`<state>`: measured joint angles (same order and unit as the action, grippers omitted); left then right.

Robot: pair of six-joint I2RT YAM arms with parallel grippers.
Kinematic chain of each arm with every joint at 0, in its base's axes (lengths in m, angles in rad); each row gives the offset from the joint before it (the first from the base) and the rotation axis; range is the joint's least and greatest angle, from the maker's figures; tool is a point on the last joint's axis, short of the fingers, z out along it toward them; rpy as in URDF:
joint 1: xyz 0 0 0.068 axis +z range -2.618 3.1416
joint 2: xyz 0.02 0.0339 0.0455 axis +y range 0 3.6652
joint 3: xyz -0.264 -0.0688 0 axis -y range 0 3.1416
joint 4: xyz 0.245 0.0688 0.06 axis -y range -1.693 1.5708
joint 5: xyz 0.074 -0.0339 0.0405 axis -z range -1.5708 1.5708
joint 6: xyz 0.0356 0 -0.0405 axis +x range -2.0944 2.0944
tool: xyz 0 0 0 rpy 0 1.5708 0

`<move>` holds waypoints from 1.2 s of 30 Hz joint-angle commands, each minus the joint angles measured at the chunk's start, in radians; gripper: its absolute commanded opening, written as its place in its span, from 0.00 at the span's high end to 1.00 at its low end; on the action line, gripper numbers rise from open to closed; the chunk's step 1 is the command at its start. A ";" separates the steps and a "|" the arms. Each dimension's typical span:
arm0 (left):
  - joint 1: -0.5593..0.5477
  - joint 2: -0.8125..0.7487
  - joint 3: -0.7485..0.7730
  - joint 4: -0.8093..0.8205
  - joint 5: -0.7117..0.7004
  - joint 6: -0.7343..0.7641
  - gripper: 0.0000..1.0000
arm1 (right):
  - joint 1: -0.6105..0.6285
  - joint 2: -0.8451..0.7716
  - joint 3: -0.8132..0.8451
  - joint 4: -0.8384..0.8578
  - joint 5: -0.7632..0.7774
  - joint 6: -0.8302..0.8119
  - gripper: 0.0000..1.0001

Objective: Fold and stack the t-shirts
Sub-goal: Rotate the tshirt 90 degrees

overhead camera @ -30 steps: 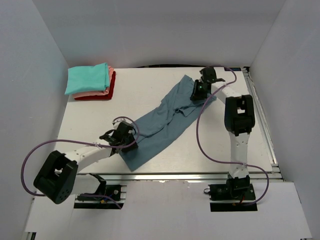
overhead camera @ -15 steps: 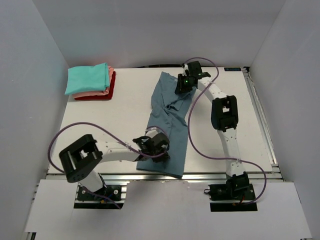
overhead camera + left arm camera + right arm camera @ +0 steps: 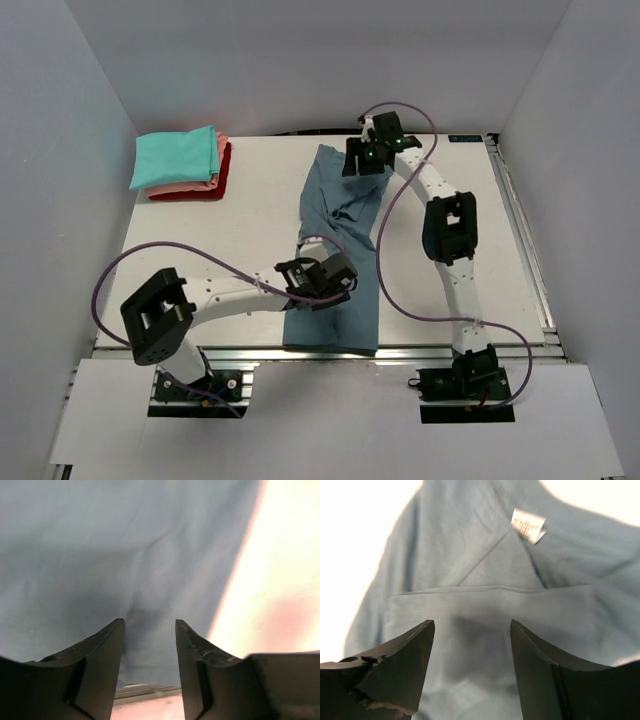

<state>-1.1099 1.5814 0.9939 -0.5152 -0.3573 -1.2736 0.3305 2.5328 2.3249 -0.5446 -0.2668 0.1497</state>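
**Task status**

- Far-left corner of the tabletop (image 3: pixel 200 250): three tees folded and stacked, with the teal t-shirt (image 3: pixel 175 157) on top, the salmon-pink t-shirt (image 3: pixel 221 150) beneath it and the red t-shirt (image 3: pixel 185 195) at the bottom. Judged complete.
- Left claw (image 3: pixel 150 622): jaws apart, nothing between them. Positioned low over the near end of the slate-blue t-shirt (image 3: pixel 335 240), close to its right-hand edge, with bare tabletop showing just beyond.
- Middle of the tabletop: the slate-blue t-shirt laid lengthwise from the far edge to the near edge. Rumpled, with one loose crease across the upper body. Not yet folded, not yet on the stack.
- Right claw (image 3: pixel 472 622): jaws apart, gripping nothing, held above the collar end of the same tee near the far edge.
- Remaining, by estimate: flatten, fold and transfer to the far-left stack. Roughly three of four garments finished.

**Markings**

- White neck tag (image 3: pixel 528 525) inside the collar: print present but too blurred to read.
- No other brand, label or legible writing on the cloth or the tabletop.
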 commanded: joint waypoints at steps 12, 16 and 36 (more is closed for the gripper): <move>0.519 -0.046 0.414 -0.011 0.131 0.506 0.42 | -0.125 -0.961 -0.793 0.079 0.137 0.023 0.31; 0.596 0.242 0.720 -0.069 0.268 0.657 0.42 | -0.119 -1.144 -1.073 0.127 0.043 0.071 0.44; 0.674 0.896 1.138 0.167 0.636 0.645 0.56 | 0.136 -1.375 -1.530 0.212 -0.037 0.132 1.00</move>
<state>-0.4393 2.5122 2.1521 -0.4450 0.2379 -0.6041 0.4404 1.1526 0.8204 -0.3912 -0.2901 0.2581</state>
